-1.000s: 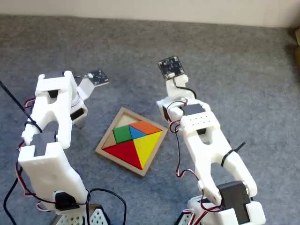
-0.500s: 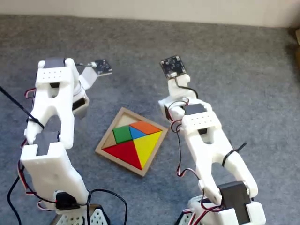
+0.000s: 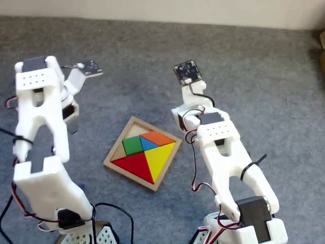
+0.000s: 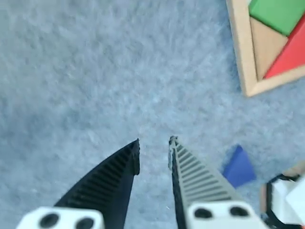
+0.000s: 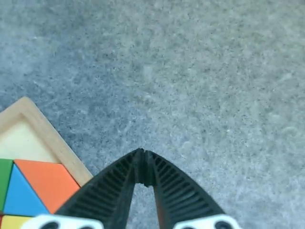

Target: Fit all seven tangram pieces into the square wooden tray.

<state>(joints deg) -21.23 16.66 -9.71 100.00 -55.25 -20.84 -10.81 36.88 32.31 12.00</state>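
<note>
The square wooden tray [image 3: 115,152] lies on the grey carpet between the arms. It holds a green square [image 3: 132,145], an orange piece [image 3: 158,138], a small blue triangle [image 3: 148,144], a yellow triangle [image 3: 159,158] and a red triangle [image 3: 135,165]. A bare slot [image 4: 267,45] shows along one tray edge and another [image 5: 19,140] at a corner. A loose blue piece [image 4: 238,166] lies on the carpet near my left gripper [image 4: 153,143], which hangs slightly open and empty, well off the tray's left side. My right gripper [image 5: 143,153] is shut and empty over carpet just past the tray's corner [image 5: 28,114].
Grey carpet surrounds the tray on all sides. The left arm [image 3: 38,117] stands tall at the left and the right arm [image 3: 218,142] at the right of the tray. Loose cables [image 3: 194,168] hang beside the right arm.
The left arm has swung leftward, away from the tray. The right arm and the pieces in the tray have stayed put.
</note>
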